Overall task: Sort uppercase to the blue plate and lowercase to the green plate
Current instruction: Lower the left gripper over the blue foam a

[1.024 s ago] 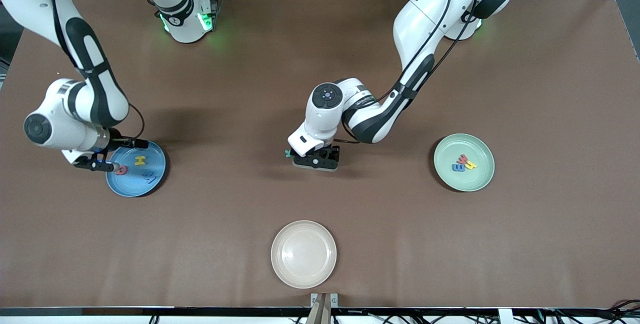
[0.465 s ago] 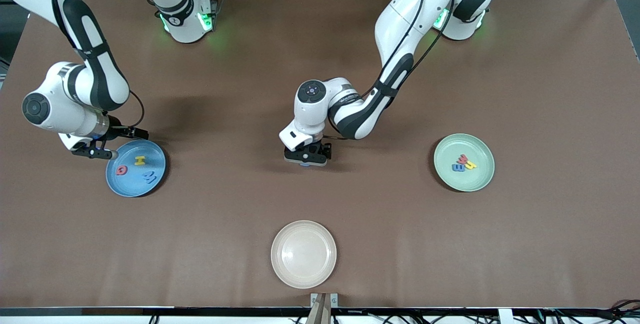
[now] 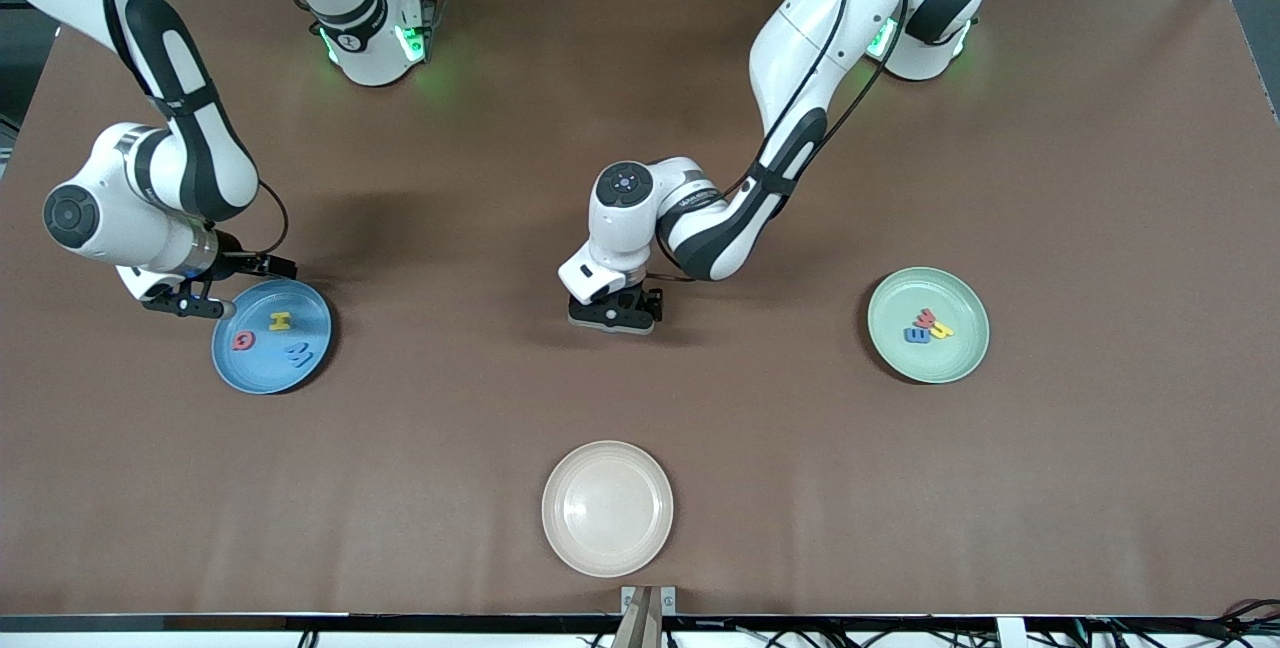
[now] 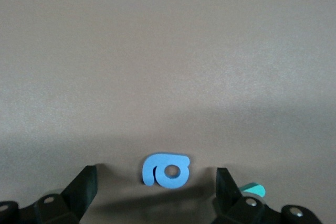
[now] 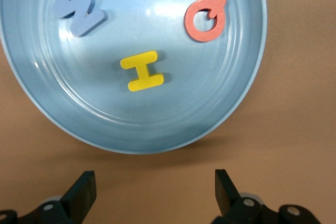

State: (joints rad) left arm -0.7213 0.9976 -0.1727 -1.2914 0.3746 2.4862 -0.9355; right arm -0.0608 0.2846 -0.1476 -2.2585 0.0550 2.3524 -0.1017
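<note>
While I watch from the front view, my left gripper point(image 3: 611, 317) sits low over the middle of the brown table point(image 3: 1100, 178) and hides what lies under it, and my right gripper point(image 3: 190, 306) hangs just off the rim of the blue plate point(image 3: 315, 303) toward the robots' bases. That plate holds the red Q point(image 3: 241, 339), yellow H point(image 3: 281, 321) and blue W point(image 3: 298, 356); the green plate point(image 3: 960, 360) holds a red, a blue and a small yellow letter point(image 3: 941, 330). A cream-white plate point(image 3: 607, 508) lies nearest the camera. My left wrist view alone shows the blue a point(image 4: 166, 170) flat between wide-open, empty fingers point(image 4: 84, 190), with the teal R point(image 4: 252, 188) peeking past one finger. My right wrist view shows open, empty fingers point(image 5: 82, 192) beside the plate.
</note>
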